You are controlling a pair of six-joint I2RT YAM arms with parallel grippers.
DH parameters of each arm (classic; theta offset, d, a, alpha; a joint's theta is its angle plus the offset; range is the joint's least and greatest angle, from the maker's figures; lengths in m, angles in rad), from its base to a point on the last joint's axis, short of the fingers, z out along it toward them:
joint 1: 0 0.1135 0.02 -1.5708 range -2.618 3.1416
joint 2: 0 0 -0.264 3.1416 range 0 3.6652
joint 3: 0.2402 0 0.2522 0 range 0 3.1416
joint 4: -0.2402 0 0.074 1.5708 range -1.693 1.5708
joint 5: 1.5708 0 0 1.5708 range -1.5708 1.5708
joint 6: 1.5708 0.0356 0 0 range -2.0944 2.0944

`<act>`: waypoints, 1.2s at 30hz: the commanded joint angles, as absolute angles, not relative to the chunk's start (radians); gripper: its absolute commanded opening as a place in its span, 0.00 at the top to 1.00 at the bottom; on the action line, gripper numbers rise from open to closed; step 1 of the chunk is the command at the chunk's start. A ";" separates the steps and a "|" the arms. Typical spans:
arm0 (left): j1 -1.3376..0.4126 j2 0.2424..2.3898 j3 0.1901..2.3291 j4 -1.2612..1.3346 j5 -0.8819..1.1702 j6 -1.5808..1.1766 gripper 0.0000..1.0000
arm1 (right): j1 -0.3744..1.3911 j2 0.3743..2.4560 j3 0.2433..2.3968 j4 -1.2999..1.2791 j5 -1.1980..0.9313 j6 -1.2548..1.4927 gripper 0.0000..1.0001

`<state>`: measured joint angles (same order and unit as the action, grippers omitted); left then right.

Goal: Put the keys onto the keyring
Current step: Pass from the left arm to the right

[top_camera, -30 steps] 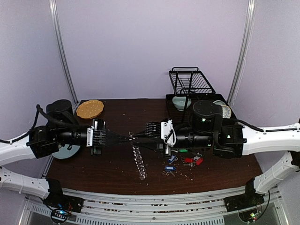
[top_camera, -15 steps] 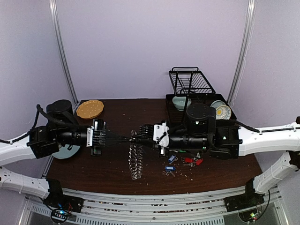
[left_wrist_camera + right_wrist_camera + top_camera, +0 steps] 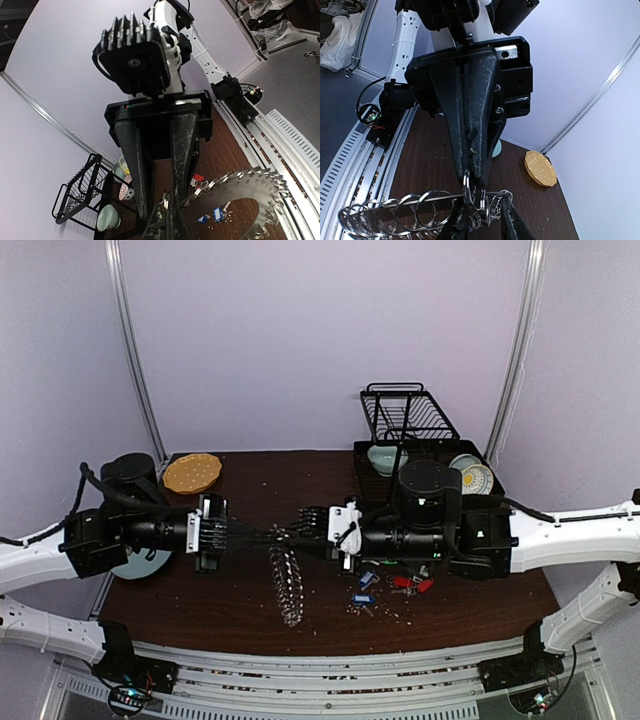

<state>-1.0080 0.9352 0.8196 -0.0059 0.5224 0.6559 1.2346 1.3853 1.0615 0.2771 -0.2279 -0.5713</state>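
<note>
Holds the keyring (image 3: 287,580) up over the tabletop (image 3: 230,605) with the left pincer (image 3: 276,533), fingers pressed flat together on one split ring at the top of the chain, as seen plainly from the right wrist. Lets the rest of the loop hang down as a bunched silver strand; cannot tell whether its lower end touches the tabletop. Meets the same cluster of rings from the opposite side with the right pincer (image 3: 297,528), tips drawn in narrow around them; cannot tell whether actually clamped or only touching. Has the keys (image 3: 365,598) lying loose on the tabletop under the right arm, to the right of the hanging loop and apart from it, blue-tagged and red-tagged ones showing. Farther back on the tabletop: a black dish rack (image 3: 410,420) at the right, a tan round disc (image 3: 192,473) at the left.
</note>
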 commanded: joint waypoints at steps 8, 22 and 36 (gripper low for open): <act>-1.006 0.937 0.815 0.074 0.485 0.647 1.00 | 1.248 1.351 1.068 0.295 -0.294 -0.570 0.78; -1.008 0.931 0.810 0.074 0.509 0.647 1.00 | 1.249 1.396 1.108 0.273 -0.197 -0.553 0.89; -1.008 0.877 0.734 0.195 0.508 0.620 0.68 | 1.224 1.282 0.864 0.729 -0.385 -0.498 1.00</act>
<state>-1.0035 0.9043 0.7662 0.0719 0.4923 0.6289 1.2381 1.3632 1.0077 0.3683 -0.2455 -0.5446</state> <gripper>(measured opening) 0.315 0.023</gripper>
